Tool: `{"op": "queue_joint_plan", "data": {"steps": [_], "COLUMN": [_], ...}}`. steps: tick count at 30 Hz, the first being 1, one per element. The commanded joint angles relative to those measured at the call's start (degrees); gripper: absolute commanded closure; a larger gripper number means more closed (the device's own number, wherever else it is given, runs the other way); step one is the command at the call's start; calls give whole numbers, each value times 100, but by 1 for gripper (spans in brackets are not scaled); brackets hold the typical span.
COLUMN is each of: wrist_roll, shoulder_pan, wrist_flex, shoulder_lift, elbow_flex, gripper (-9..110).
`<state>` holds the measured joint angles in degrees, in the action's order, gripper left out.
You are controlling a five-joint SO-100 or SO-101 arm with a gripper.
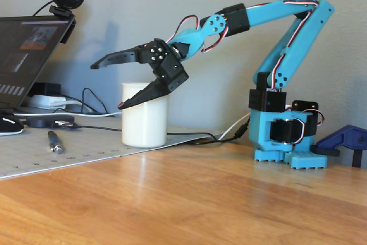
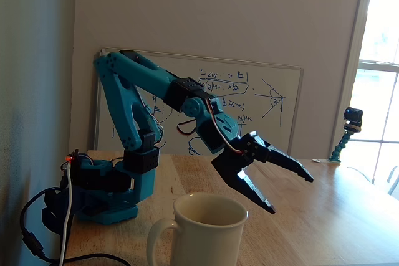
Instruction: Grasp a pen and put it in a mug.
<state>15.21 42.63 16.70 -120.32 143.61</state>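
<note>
The gripper (image 1: 107,85) is covering part of the mug's (image 1: 144,124) upper wall and rim in a fixed view, its lower finger (image 1: 142,96) crossing the mug at about 12 o'clock. In the other fixed view the mug (image 2: 199,241) is running off the bottom edge, its base cut away, and the pen is not showing. The pen (image 1: 54,140), at 9 o'clock from the mug, is appearing too small to tell its clip. The laptop (image 1: 26,55) is being cut by the left edge.

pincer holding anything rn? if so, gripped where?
Nothing held. The pincer is open and empty in both fixed views, in the air near the mug; the pen lies on the mat, untouched.
</note>
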Motion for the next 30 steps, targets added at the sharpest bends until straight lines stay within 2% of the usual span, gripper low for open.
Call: {"op": "queue_joint_plan", "data": {"steps": [1,13,23,30], "wrist_roll": [62,-44,-264,-264], "shoulder_pan": [123,659,677,712], "wrist_flex": [-185,-202,-211,-211], "shoulder_lift": [527,2057,2848,4025], "elbow_flex": [-853,-2136,-4201,-5476], "gripper": [64,60,60,60]}}
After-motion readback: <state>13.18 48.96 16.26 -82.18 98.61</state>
